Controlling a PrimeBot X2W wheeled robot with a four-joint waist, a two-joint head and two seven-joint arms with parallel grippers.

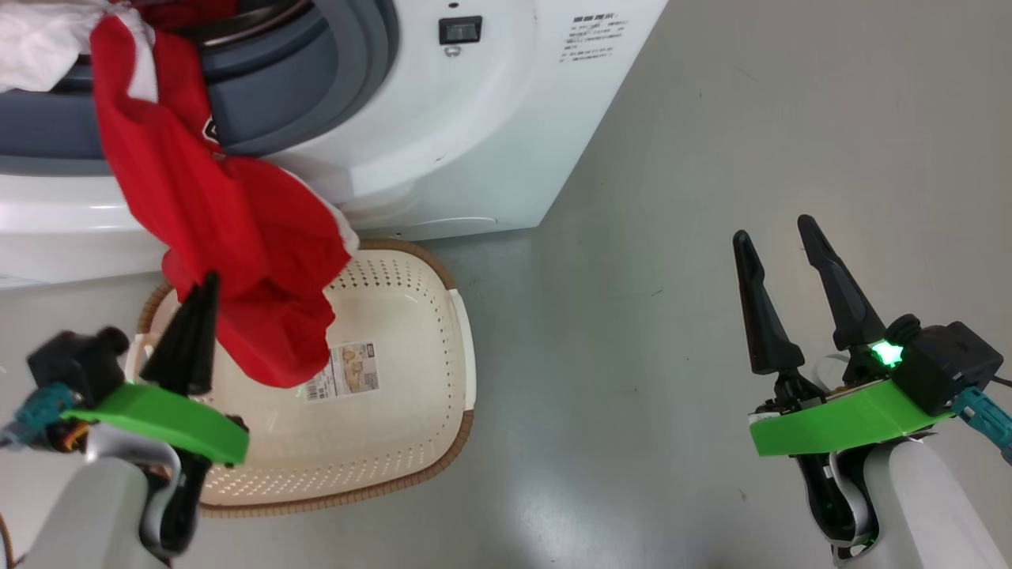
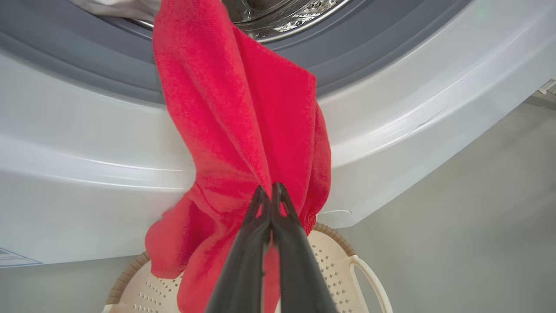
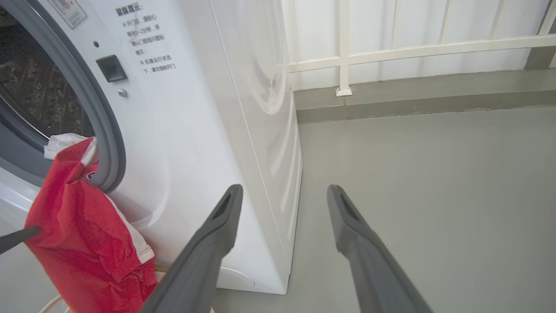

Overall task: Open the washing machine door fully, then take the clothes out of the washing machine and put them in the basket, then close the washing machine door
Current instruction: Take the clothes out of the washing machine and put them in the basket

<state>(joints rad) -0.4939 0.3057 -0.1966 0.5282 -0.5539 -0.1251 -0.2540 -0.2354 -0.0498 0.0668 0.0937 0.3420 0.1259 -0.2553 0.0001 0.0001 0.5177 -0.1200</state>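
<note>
Here, a red garment is pictured trailing out of the washing machine. Its upper end is draped over the grey gasket at the mouth of the steel drum, and its lower end is hung down the white front panel, over the basket. A white cloth is seen beside it on the lip of the opening.

The garment's lower part is pinched by the left gripper, whose two dark fingers are pressed together on the fabric. The cream perforated basket, edged with a brown woven-look rim, is set on the grey floor just in front of the machine, beneath the hanging garment. A sticker is seen on its base.

The right gripper is held well apart from the machine, off to the right above the floor, its fingers spread wide with nothing between them. Printed notices and a small dark latch recess are carried on the machine's front. A pale railing is seen beyond the machine's side.
</note>
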